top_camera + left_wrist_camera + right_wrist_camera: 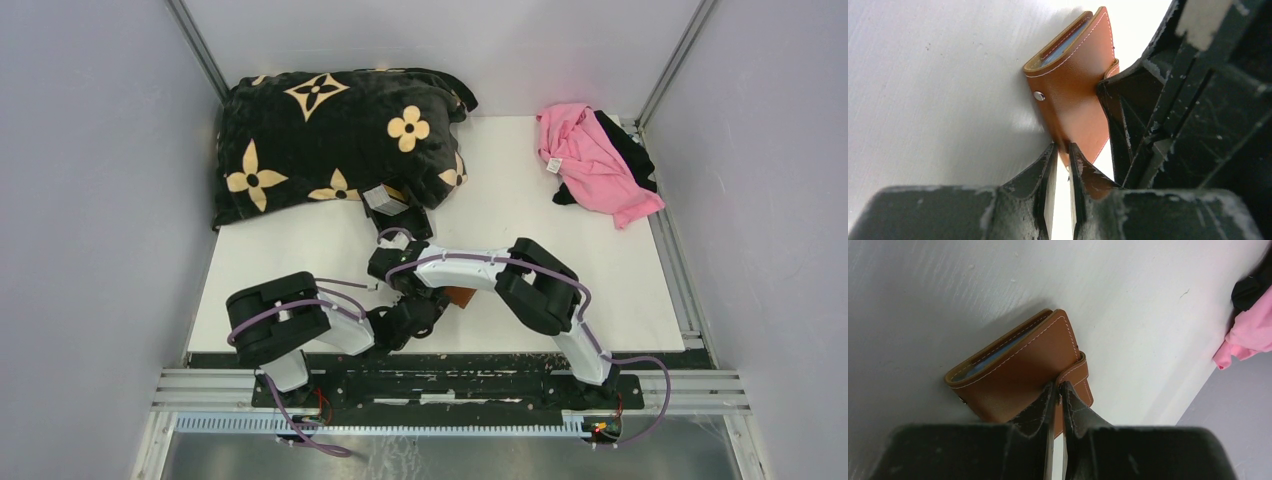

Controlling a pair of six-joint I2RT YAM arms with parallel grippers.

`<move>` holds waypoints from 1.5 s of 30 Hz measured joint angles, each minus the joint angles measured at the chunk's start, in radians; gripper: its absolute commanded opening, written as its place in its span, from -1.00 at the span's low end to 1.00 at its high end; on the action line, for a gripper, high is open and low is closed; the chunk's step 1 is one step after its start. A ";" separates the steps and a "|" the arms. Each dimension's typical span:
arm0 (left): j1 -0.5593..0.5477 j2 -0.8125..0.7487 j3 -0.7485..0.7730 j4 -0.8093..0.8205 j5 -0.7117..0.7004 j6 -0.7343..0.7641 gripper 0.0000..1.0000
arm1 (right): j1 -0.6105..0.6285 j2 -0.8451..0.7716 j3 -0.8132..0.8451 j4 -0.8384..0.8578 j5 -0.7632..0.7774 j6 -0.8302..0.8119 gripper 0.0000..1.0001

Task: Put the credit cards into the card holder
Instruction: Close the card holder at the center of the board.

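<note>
The brown leather card holder (462, 297) (1073, 90) (1018, 375) is folded shut and held off the white table between both arms near the front middle. A grey-blue credit card edge (1064, 46) (993, 359) shows inside its fold. My left gripper (1062, 146) (425, 310) is shut on the holder's lower corner. Over on the other side, my right gripper (1057, 383) (440, 290) pinches the snap tab (1075, 371). A silver snap stud (1038, 96) faces the left wrist camera. A pale grey stack of credit cards (383, 200) lies in a black tray (410, 222) by the pillow.
A black pillow with tan flowers (330, 140) fills the back left. Pink and black cloth (590, 160) lies at the back right. Grey walls close in both sides. A metal rail (450, 385) runs along the near edge.
</note>
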 measured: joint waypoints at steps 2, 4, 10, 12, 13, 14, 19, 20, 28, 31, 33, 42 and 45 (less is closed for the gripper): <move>0.000 0.005 -0.006 0.016 0.000 -0.005 -0.57 | 0.003 0.011 0.013 -0.014 0.005 0.002 -0.76; -0.001 0.008 -0.010 0.028 -0.001 -0.009 -0.57 | 0.005 0.019 0.022 -0.024 0.009 0.005 -0.75; -0.007 0.015 -0.017 0.046 -0.014 -0.019 -0.58 | 0.011 0.028 0.026 -0.032 0.021 0.027 -0.74; -0.007 0.016 -0.019 0.050 -0.015 -0.019 -0.58 | 0.013 0.029 0.026 -0.032 0.024 0.037 -0.74; -0.008 0.017 -0.019 0.051 -0.017 -0.019 -0.58 | 0.013 0.029 0.024 -0.031 0.026 0.042 -0.73; -0.009 0.018 -0.020 0.053 -0.018 -0.019 -0.58 | 0.014 0.029 0.023 -0.030 0.027 0.048 -0.73; -0.011 0.020 -0.023 0.058 -0.021 -0.019 -0.58 | 0.016 0.023 0.007 -0.015 0.030 0.066 -0.72; -0.011 0.019 -0.023 0.058 -0.021 -0.019 -0.58 | 0.017 0.020 0.001 -0.010 0.030 0.073 -0.71; -0.011 0.005 -0.025 0.037 -0.015 -0.019 -0.59 | 0.019 0.003 -0.022 0.018 0.025 0.105 -0.69; -0.011 -0.006 -0.027 0.020 -0.013 -0.019 -0.59 | 0.022 0.004 -0.017 0.018 0.013 0.111 -0.69; -0.011 -0.011 -0.030 0.015 -0.013 -0.019 -0.59 | 0.023 0.005 -0.016 0.020 0.003 0.113 -0.68; -0.011 -0.014 -0.032 0.012 -0.011 -0.019 -0.59 | 0.022 0.005 -0.015 0.023 -0.006 0.108 -0.55; -0.011 -0.019 -0.031 0.004 -0.011 -0.019 -0.57 | 0.020 0.002 -0.016 0.026 -0.016 0.100 -0.43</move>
